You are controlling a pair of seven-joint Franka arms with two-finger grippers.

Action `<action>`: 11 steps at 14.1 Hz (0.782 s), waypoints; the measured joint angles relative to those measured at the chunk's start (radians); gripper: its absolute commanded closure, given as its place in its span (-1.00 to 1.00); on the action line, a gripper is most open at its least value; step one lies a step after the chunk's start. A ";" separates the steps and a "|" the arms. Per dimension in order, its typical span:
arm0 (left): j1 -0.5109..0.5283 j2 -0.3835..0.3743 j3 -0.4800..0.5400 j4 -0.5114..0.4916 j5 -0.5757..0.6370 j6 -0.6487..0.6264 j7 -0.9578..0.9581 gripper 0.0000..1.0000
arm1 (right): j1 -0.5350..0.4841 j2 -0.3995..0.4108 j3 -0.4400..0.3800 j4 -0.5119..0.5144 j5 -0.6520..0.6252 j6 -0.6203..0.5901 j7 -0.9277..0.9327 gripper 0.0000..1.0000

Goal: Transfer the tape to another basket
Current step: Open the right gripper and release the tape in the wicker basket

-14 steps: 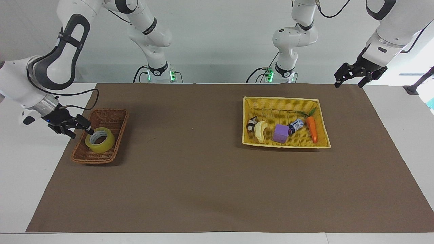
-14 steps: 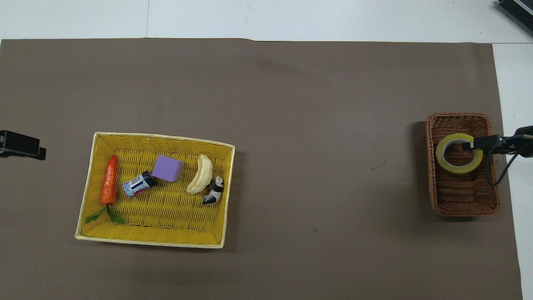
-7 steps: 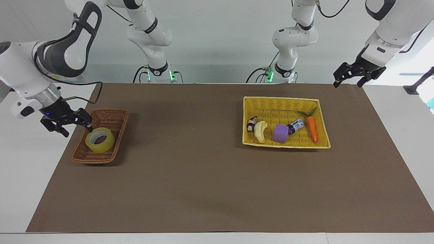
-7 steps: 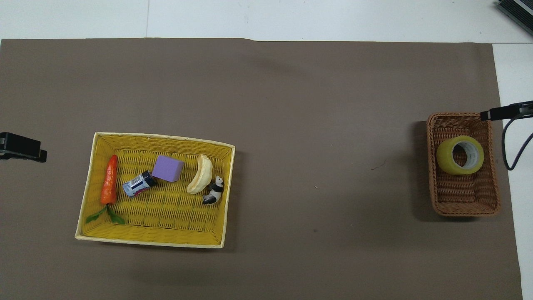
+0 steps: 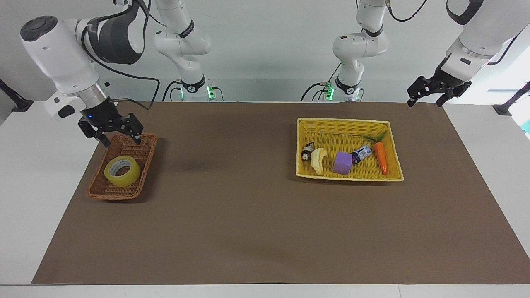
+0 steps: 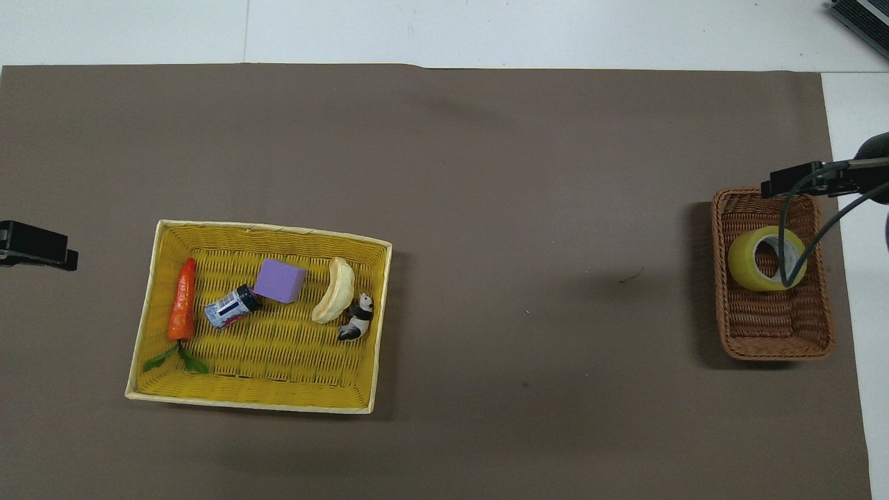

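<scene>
The facing view shows both grippers whole. The right gripper hangs with fingers released over the brown basket, whose tape lies flat inside. The left gripper waits, fingers spread, over the worktop edge. Overhead, each gripper is cut off at the frame edge.

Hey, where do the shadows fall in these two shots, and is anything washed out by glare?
Facing view: soft shadow beside the wicker basket toward the table's middle, bright window glare near the left gripper. Overhead view: the yellow basket casts a faint shadow, the tape looks evenly lit, no glare.
</scene>
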 measured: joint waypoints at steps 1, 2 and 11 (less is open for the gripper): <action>0.000 0.000 0.000 0.000 0.000 0.000 0.000 -1.00 | 0.017 -0.009 0.000 0.000 -0.008 -0.016 0.034 -1.00; 0.000 0.000 0.000 0.000 0.000 0.000 0.000 -1.00 | 0.035 -0.018 0.000 0.000 -0.017 -0.028 0.069 -1.00; 0.000 0.000 0.000 0.000 0.000 0.000 0.000 -1.00 | 0.104 -0.141 -0.009 0.006 -0.057 -0.162 0.187 -1.00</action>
